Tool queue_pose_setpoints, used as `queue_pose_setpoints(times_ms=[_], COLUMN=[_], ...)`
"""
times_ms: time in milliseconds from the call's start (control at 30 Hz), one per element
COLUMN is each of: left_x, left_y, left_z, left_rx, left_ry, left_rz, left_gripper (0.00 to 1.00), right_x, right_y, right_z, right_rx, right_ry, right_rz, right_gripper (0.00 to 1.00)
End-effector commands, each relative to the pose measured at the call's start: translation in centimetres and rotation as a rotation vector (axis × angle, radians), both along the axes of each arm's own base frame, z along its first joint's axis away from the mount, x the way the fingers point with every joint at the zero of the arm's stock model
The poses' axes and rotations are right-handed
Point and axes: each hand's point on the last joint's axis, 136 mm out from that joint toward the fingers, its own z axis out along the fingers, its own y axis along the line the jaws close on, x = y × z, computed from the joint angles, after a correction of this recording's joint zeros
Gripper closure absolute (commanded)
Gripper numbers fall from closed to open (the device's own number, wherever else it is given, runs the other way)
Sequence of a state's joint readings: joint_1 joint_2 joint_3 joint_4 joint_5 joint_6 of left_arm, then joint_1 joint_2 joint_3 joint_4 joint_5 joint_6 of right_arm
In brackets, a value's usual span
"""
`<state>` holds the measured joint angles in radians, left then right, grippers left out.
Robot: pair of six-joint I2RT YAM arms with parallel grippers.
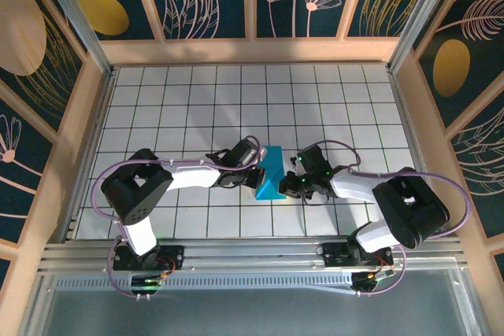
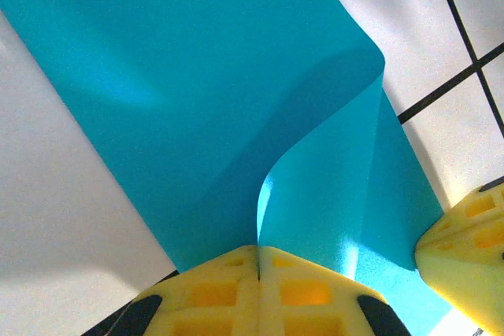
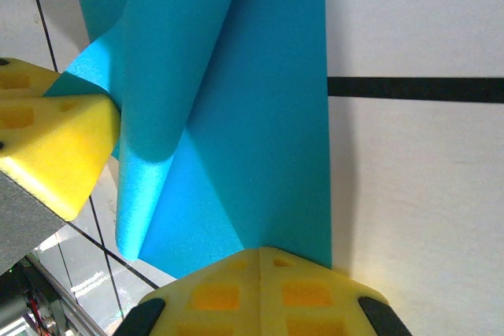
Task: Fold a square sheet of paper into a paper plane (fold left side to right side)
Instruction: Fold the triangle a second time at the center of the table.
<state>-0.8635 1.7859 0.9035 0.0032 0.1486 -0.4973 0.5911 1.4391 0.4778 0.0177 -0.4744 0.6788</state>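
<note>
The turquoise square sheet of paper (image 1: pixel 273 169) lies mid-table between my two grippers, with its left part lifted and curling over toward the right. My left gripper (image 2: pixel 258 248) is shut on the raised edge of the sheet (image 2: pixel 181 76), which bends up from its yellow fingertips. My right gripper (image 3: pixel 260 249) is shut, and its tips sit on the near edge of the flat part of the sheet (image 3: pixel 268 139). From above, the left gripper (image 1: pixel 257 176) and the right gripper (image 1: pixel 294 184) stand at the sheet's two sides. The paper plane is not yet made.
The white tiled table (image 1: pixel 197 108) has wooden walls on three sides and a metal rail (image 1: pixel 252 253) at the near edge. The right gripper's finger (image 2: pixel 465 241) shows close beside the left one, and the left gripper's finger (image 3: pixel 55 147) shows close beside the right.
</note>
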Motion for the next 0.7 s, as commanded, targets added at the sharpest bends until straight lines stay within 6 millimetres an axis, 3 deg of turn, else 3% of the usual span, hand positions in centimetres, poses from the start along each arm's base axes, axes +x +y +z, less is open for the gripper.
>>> queue_pose_setpoints(times_ms=[0,367,667], left_x=[0.6,0.4,0.0], left_y=[-0.1,0.0,0.4], left_z=[-0.4,-1.3,-1.9], left_rx=[0.009,0.024,0.045], left_ry=[-0.007,0.011,0.028], left_rz=[0.0,-0.004,-0.008], left_gripper=[1.0,1.0,1.0], right_x=[-1.5,-1.2,1.1], right_y=[-1.6,-1.2,0.6], right_z=[-2.2,-1.6,4.6], right_rx=[-0.104,-0.085,0.131], right_ry=[0.06,0.048,-0.078], right_rz=[0.003,0.01,-0.022], right_gripper=[1.0,1.0,1.0])
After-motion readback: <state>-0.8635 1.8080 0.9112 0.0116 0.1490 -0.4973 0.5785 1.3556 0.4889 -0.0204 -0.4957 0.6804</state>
